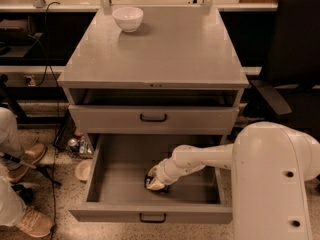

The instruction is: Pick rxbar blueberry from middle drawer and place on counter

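Note:
The middle drawer (115, 184) is pulled open below the cabinet, its grey floor showing. My gripper (155, 182) reaches down into it from the right, near the front middle of the floor. It is shut on the rxbar blueberry (149, 178), a small dark bar that shows only as a dark patch around the pale fingertips. The bar sits just off the drawer floor or touching it; I cannot tell which. The counter (170, 49) is the broad grey top of the cabinet above.
A white bowl (128, 18) stands at the counter's back left. A shut drawer front with a black handle (153, 117) sits above the open drawer. My white arm (270, 179) fills the lower right. A person's shoes (27, 156) are on the floor at left.

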Robot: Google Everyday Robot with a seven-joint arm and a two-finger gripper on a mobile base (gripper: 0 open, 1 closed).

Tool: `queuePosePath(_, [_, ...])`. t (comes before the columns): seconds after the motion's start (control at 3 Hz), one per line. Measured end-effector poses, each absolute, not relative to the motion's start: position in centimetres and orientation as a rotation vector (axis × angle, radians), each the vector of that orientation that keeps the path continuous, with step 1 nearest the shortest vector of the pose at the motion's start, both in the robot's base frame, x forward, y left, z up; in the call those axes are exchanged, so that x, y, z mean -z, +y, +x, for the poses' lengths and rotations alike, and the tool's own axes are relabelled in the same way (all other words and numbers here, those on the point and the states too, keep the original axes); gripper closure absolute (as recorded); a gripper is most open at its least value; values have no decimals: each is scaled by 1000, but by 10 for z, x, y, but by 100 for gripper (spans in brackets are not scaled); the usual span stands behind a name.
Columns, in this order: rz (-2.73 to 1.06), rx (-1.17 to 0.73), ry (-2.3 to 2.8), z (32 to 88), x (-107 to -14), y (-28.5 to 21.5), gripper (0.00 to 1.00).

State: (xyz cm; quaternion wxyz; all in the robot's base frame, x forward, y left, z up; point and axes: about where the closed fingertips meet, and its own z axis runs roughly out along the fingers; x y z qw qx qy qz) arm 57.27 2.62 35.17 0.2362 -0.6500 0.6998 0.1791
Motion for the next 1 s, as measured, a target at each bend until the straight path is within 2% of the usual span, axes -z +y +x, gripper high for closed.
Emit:
queuePosePath(0.33, [-1782,-491,1919,573,-354,26,100])
queuePosePath(1.0, [-1689,-519,1754,561,-468,-16,100])
